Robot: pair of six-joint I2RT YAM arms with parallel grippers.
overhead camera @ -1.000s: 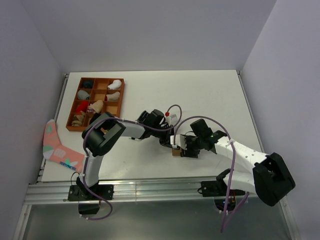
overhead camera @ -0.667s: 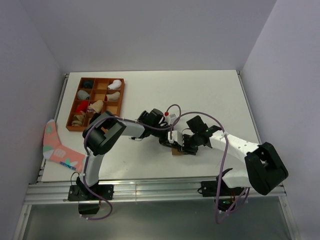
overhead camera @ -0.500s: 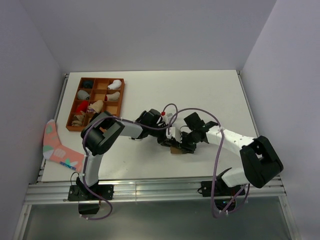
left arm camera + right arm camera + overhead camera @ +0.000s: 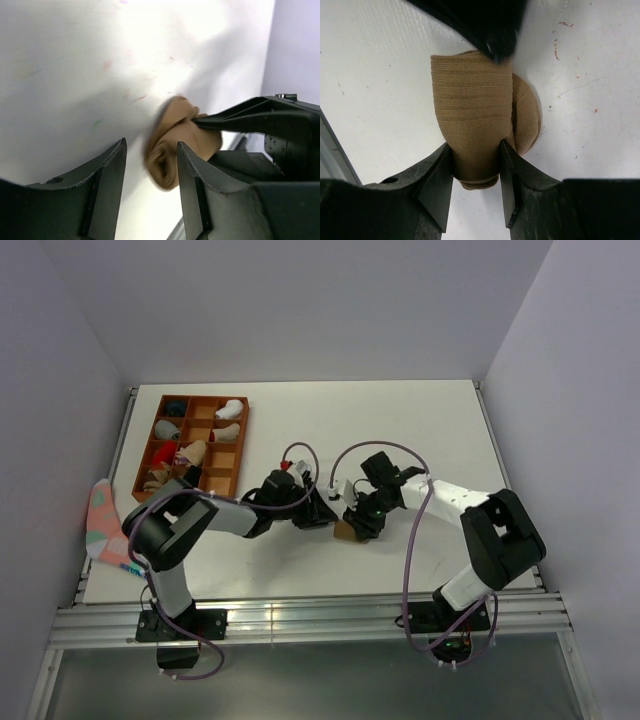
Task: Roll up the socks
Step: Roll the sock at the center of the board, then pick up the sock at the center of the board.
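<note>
My right claw (image 4: pixel 476 146) is grasping the rolled tan sock (image 4: pixel 470 105), with one finger pressing on each side of it. The sock is lying on the white table (image 4: pixel 380 75), right under this claw. My left claw (image 4: pixel 151 145) is standing released, and the same sock is just ahead of its tips; whether they are touching, I cannot tell. Well behind it, the wooden tray (image 4: pixel 243 440) is sitting.

left arm (image 4: pixel 225 516) low, left fingers (image 4: pixel 107 190) parted | right arm (image 4: pixel 450 495) low, right fingers (image 4: pixel 435 185) clamped
</note>
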